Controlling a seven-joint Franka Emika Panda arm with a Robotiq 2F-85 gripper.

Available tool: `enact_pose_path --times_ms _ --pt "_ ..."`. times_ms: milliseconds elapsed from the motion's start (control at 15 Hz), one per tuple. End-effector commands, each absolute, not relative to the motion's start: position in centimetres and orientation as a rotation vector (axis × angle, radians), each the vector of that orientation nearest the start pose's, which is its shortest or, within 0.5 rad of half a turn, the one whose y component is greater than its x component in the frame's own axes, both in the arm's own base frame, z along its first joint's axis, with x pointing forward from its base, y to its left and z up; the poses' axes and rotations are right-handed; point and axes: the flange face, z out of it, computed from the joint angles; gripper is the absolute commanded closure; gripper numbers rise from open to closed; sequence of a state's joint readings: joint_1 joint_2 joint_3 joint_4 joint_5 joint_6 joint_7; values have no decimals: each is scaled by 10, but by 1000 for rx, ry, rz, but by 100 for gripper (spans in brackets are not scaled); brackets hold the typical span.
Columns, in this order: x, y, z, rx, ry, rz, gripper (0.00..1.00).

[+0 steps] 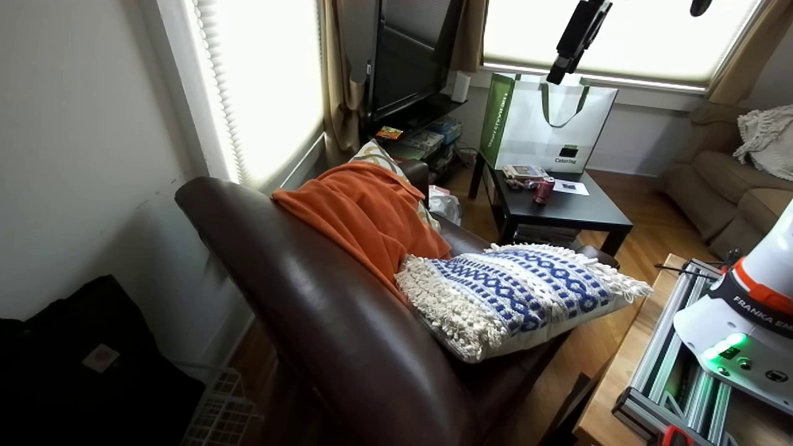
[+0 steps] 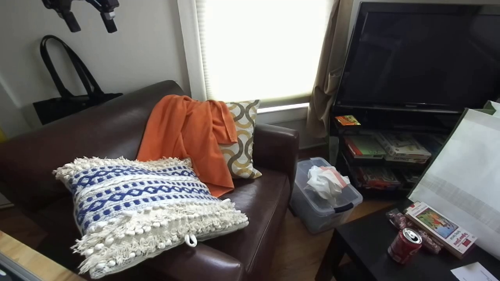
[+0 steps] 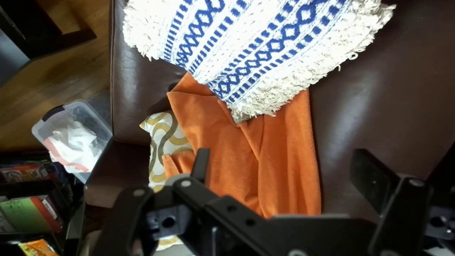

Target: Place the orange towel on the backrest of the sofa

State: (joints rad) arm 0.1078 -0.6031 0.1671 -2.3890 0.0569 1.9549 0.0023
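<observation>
The orange towel (image 1: 365,217) lies in folds at the far end of the sofa, over the top edge and front of the dark brown backrest (image 1: 297,291). In an exterior view the towel (image 2: 183,136) hangs down to the seat and partly covers a patterned cushion (image 2: 244,136); the backrest (image 2: 93,125) rises behind it. My gripper (image 2: 93,29) is open and empty, high above the sofa and apart from the towel. In the wrist view the open fingers (image 3: 282,160) frame the towel (image 3: 284,170) below. The blue-and-white pillow hides part of the towel.
The blue-and-white knitted pillow (image 2: 144,199) lies on the sofa in front of the towel. A low black table (image 1: 564,207) holds a large bag (image 1: 557,130), a red can (image 1: 543,190) and books. A clear bin (image 2: 324,210) stands beside the sofa's armrest. A television (image 2: 422,58) is behind.
</observation>
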Motion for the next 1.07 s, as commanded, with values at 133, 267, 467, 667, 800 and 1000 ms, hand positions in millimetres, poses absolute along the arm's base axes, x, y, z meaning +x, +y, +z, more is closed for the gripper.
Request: enact_pose_path --times_ms 133,267,467,667,800,1000 --pt "396 160 535 -3131 -413 -210 0" --pt "405 162 534 -3126 -412 -197 0" --pt "407 161 536 -3124 -406 -202 0" --pt "407 161 538 -3123 -406 -206 0" --pt "407 161 538 -3123 -406 -206 0" --pt "435 180 532 -3104 -401 -261 0"
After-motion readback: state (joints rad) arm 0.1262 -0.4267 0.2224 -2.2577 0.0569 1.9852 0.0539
